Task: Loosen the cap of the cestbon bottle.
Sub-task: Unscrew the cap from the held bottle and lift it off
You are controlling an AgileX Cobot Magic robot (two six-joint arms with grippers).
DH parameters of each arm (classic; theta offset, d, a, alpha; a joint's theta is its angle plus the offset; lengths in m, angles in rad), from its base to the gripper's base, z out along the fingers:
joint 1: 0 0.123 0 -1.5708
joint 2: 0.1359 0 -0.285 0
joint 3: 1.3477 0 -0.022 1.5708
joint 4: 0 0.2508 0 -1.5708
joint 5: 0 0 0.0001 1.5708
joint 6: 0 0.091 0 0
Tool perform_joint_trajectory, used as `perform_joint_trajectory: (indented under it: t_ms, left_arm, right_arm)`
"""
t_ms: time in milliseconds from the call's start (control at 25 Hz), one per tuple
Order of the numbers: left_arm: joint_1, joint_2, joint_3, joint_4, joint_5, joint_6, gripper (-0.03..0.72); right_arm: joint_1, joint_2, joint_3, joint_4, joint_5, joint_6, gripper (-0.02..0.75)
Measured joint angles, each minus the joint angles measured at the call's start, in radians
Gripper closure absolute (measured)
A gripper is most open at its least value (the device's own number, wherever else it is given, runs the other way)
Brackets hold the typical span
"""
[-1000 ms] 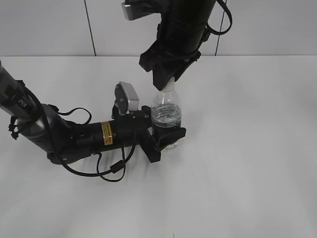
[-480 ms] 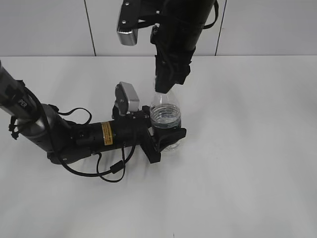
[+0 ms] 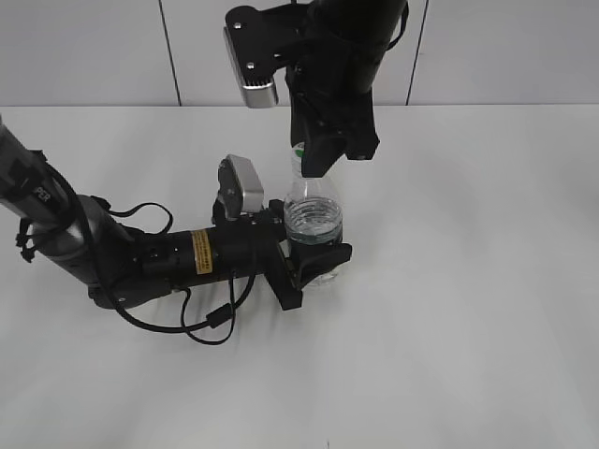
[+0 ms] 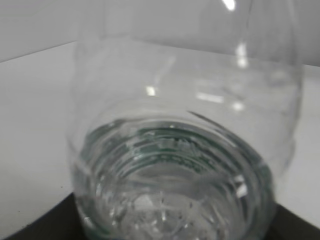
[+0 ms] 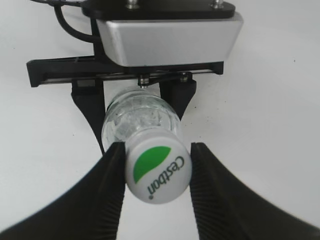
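Observation:
The cestbon bottle (image 3: 314,220) stands upright on the white table (image 3: 468,281), clear and holding some water. My left gripper (image 3: 316,262) comes in low from the left and is shut on the bottle's lower body. In the left wrist view the bottle (image 4: 175,175) fills the frame, with a dark finger (image 4: 35,230) at the bottom corner. My right gripper (image 3: 307,164) hangs from above. In the right wrist view its ribbed fingers (image 5: 112,170) press both sides of the white cap (image 5: 157,170), which has a green leaf and "Cestbon" print. The bottle's label is not visible.
The left arm (image 3: 140,257) lies low across the table's left half with loose cables (image 3: 211,323). Its silver wrist camera (image 3: 241,187) sits just left of the bottle. The right arm's camera (image 3: 257,56) juts out above. A pale wall (image 3: 515,47) lies behind.
The right wrist has turned about the bottle's neck, and its camera has swung round and down on the left. The bottle and the left gripper have stayed put.

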Motion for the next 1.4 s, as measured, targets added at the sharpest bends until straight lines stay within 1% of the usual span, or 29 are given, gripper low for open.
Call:
perform_joint_trajectory:
  t_ms: [200,480,520,560,680,720,800,960,1080,1280,1400]
  left_arm:
    - [0.003,0.0,-0.001,0.016,0.0,0.008,0.285]
    - [0.005,0.0,-0.003,0.039,0.001,0.009,0.285]
    - [0.005,0.0,-0.003,0.04,0.001,0.009,0.285]
    - [0.006,0.0,-0.003,0.04,0.001,0.009,0.285]
    - [0.006,0.0,-0.003,0.05,0.001,0.014,0.285]
    - [0.006,0.0,-0.003,0.052,0.001,0.016,0.285]
    - [0.006,0.0,-0.003,0.054,0.0,0.016,0.285]
    - [0.006,0.0,-0.003,0.054,-0.001,0.018,0.285]
    - [0.006,0.0,-0.003,0.051,-0.001,0.019,0.285]
    - [0.006,0.0,-0.003,0.05,0.0,0.019,0.285]
    - [0.006,0.0,-0.003,0.05,0.0,0.019,0.285]
  right_arm:
    - [0.0,0.0,0.0,-0.002,0.006,-0.01,0.437]
    - [0.0,-0.001,0.0,-0.02,0.02,0.191,0.437]
    - [0.0,-0.001,0.0,-0.023,0.02,0.215,0.421]
    - [0.0,-0.001,0.0,-0.024,0.02,0.255,0.388]
    - [0.0,-0.001,0.0,-0.032,0.008,0.356,0.218]
    - [0.0,-0.001,0.0,-0.034,0.006,0.38,0.18]
    - [0.0,-0.005,0.0,-0.024,0.003,0.417,0.143]
    - [0.0,-0.05,0.0,0.021,-0.001,0.494,0.144]
    - [0.001,-0.099,0.0,0.032,-0.002,0.651,0.147]
    - [0.001,-0.133,0.0,0.027,-0.002,1.048,0.148]
    - [0.001,-0.134,0.0,0.006,-0.002,1.246,0.148]
